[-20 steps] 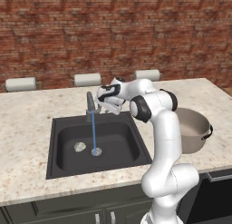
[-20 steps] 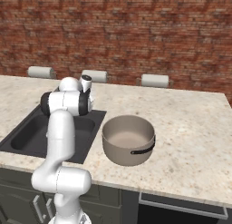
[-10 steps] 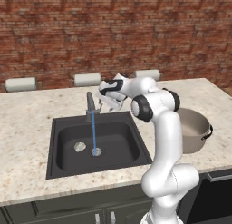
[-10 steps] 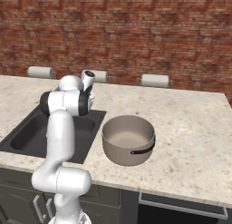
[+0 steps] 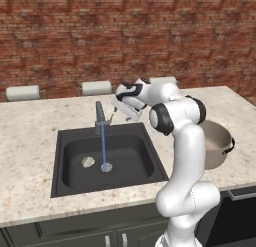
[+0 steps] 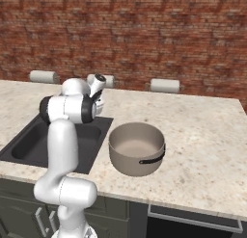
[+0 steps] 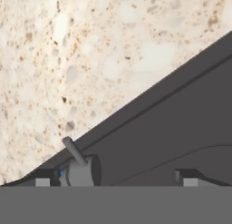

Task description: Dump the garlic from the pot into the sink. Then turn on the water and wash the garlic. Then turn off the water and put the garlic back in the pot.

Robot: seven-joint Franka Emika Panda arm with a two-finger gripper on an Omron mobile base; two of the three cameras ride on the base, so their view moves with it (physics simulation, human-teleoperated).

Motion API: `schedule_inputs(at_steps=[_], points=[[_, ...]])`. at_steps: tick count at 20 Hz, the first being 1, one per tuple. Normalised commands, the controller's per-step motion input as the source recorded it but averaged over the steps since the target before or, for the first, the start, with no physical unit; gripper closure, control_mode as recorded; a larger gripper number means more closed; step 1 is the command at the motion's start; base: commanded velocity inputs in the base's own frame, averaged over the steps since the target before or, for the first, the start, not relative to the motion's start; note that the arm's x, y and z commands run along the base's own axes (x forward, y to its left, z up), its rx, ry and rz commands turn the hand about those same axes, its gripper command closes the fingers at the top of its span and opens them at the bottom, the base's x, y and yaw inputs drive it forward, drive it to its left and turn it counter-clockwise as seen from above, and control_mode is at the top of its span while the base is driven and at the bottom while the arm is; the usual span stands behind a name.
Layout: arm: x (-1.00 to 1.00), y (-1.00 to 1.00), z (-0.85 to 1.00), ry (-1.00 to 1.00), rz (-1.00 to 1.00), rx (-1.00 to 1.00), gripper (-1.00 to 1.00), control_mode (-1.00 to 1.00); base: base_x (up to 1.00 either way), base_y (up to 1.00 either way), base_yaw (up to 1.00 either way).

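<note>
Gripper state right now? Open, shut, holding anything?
Gripper: open and holding nothing, fingertips spread wide near the faucet lever at the back of the sink; water is running.

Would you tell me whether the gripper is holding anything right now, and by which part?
Nothing is held: the gripper is open above the sink.

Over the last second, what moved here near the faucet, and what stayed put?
The claw has drawn back a little from the faucet toward the right and slightly up, holding nothing. Otherwise unchanged: the water stream runs into the sink, the garlic lies beside the drain, and the pot stands empty on the counter.
</note>
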Motion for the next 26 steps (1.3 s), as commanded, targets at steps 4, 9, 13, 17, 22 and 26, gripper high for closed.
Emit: schedule_inputs(at_steps=[4, 9, 13, 17, 22, 26], points=[[-0.11, -0.13, -0.28, 0.01, 0.00, 0.00, -1.00, -1.00, 0.00, 0.00, 0.00], [0.01, 0.00, -0.34, 0.00, 0.00, 0.00, -1.00, -1.00, 0.00, 0.00, 0.00], [0.16, 0.01, -0.38, 0.00, 0.00, 0.00, -1.00, -1.00, 0.00, 0.00, 0.00], [0.22, 0.00, -0.39, 0.00, 0.00, 0.00, -1.00, -1.00, 0.00, 0.00, 0.00], [0.26, 0.09, -0.25, 0.00, 0.00, 0.00, -1.00, -1.00, 0.00, 0.00, 0.00], [0.31, 0.20, -0.11, 0.00, 0.00, 0.00, -1.00, -1.00, 0.00, 0.00, 0.00]])
